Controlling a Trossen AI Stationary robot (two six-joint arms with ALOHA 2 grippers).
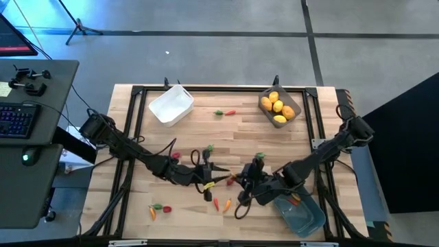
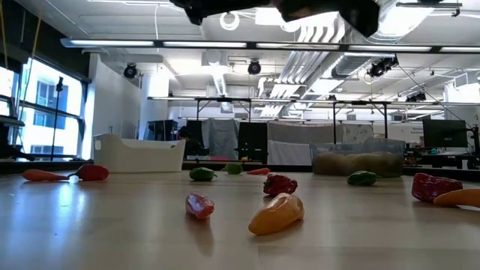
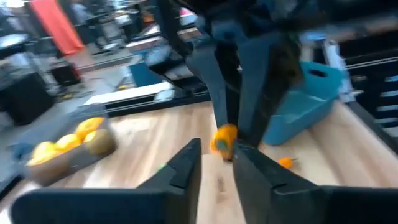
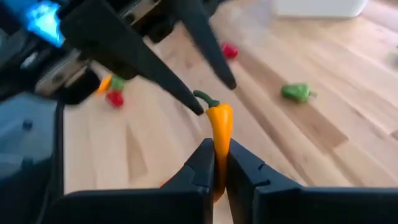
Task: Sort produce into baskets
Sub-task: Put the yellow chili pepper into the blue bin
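An orange-yellow pepper (image 4: pixel 219 124) with a green stem hangs above the middle of the table, and my right gripper (image 4: pixel 219 149) is shut on it. My left gripper (image 3: pixel 216 152) faces it from the table's left, open, with its fingertips (image 4: pixel 198 107) beside the pepper's stem end. The white basket (image 1: pixel 171 104) stands at the far left. The translucent grey basket (image 1: pixel 279 106) at the far right holds yellow and orange fruits. The blue-teal basket (image 1: pixel 302 214) stands at the near right. More produce lies loose on the table. My right gripper pinches the pepper's pointed lower half (image 4: pixel 217 163) between its two fingers, coming from the table's right and slanting down. The stem end (image 4: pixel 204 98) sticks out past the fingertips. The pepper is lifted clear of the table. My left gripper: whether a fingertip touches the stem, I cannot tell.
Loose pieces lie under and around the arms: green and red ones (image 1: pixel 225 112) at the far middle, a red one (image 1: pixel 175 156), green ones (image 1: pixel 259 158), orange ones (image 1: pixel 221 204) and a small cluster (image 1: pixel 158 208) near the front edge. A black frame (image 1: pixel 137 92) edges the table.
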